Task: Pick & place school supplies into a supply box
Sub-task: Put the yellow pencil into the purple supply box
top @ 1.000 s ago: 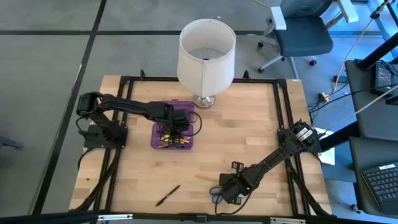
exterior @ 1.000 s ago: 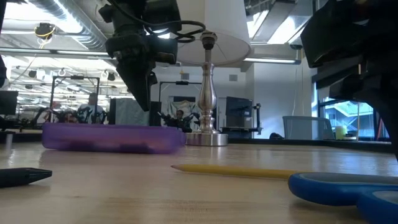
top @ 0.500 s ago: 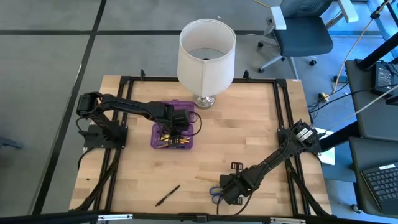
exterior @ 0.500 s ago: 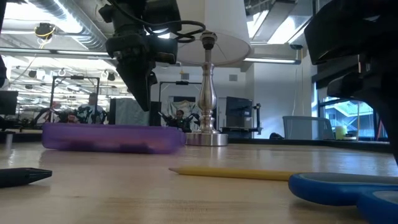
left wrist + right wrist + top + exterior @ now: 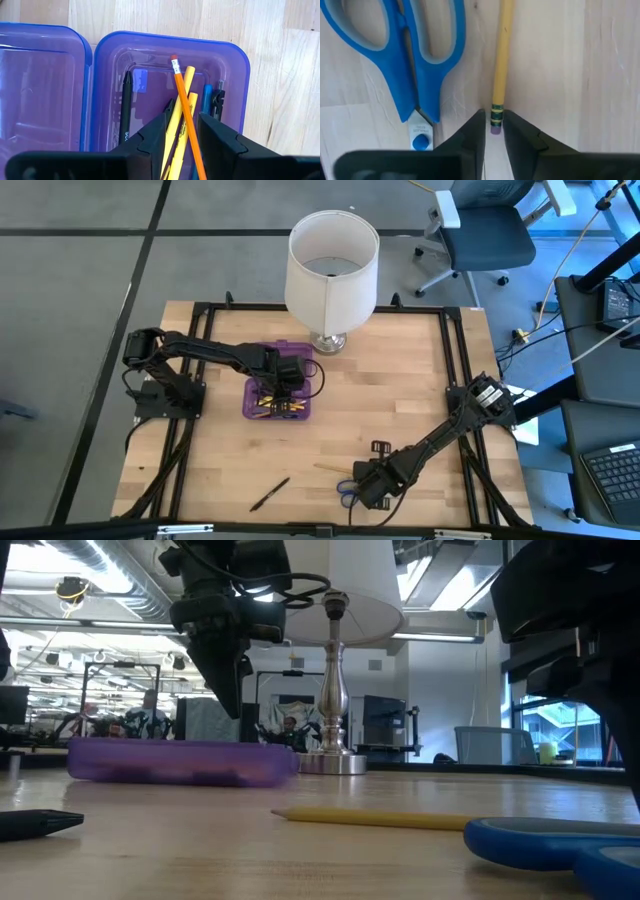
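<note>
The purple supply box (image 5: 248, 408) lies open on the table, its lid (image 5: 45, 90) flat beside it. In it lie an orange pencil (image 5: 182, 95), yellow pencils (image 5: 186, 82), a black pen (image 5: 126, 110) and a blue pen (image 5: 207, 97). My left gripper (image 5: 182, 135) hovers open just above them (image 5: 228, 705). Near the table's near edge lie a yellow pencil (image 5: 330, 468), blue-handled scissors (image 5: 346, 492) and a black pen (image 5: 270, 493). My right gripper (image 5: 493, 122) is low over the pencil's eraser end (image 5: 495, 129), its fingers slightly apart on either side of it.
A white-shaded lamp (image 5: 332, 270) stands on its metal foot (image 5: 335, 762) just beyond the box, toward the far edge. A black frame (image 5: 460, 380) runs around the table top. The scissors (image 5: 415, 60) lie right beside the yellow pencil (image 5: 501, 60).
My right gripper has shifted slightly over the yellow pencil's eraser end, then kept still. My left gripper has stayed above the box.
</note>
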Tool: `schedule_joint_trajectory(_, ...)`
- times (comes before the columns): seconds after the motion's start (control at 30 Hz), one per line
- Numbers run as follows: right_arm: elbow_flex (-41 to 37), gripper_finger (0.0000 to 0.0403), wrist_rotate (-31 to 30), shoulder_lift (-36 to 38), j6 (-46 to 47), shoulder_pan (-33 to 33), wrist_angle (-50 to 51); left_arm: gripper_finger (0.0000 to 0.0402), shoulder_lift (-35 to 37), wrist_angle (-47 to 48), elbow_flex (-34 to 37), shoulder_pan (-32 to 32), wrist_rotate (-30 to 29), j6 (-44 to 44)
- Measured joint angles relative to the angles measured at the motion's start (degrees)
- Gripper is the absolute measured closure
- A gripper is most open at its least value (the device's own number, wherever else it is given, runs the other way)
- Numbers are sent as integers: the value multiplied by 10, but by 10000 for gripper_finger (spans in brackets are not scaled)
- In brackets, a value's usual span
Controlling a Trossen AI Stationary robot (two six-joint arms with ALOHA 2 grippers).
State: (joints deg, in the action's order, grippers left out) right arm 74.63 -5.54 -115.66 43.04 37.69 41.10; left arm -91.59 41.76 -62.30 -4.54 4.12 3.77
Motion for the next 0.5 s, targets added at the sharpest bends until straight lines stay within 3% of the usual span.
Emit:
schedule_joint_trajectory(0.3,0,385,-6,0,-2,0,3,299,0,0,0,0,0,0)
schedule_joint_trajectory(0.5,0,366,-14,0,1,0,3,296,0,0,0,0,0,26)
